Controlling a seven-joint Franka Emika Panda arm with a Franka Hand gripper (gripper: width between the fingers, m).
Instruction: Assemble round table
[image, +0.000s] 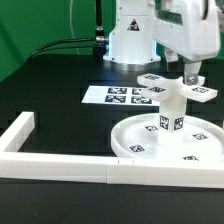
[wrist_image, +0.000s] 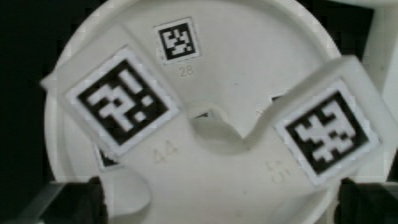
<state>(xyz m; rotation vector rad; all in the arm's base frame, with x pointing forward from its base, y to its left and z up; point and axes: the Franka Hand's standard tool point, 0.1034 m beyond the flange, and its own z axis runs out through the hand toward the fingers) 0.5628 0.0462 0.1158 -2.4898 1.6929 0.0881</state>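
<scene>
Black tabletop; gripper (image: 190, 77) spread wide over cross-shaped piece (image: 178, 87) atop leg (image: 170, 112); a bump might topple it.

You see white glossy arm (image: 170, 25), rounded casings, broad white base (image: 128, 42), black cables behind it; gripper (image: 190, 73) white, with black fingertips (wrist_image: 71, 197) in wrist view

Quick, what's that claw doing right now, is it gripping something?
Gripper: open, holding nothing, just above the cross-shaped piece.
</scene>
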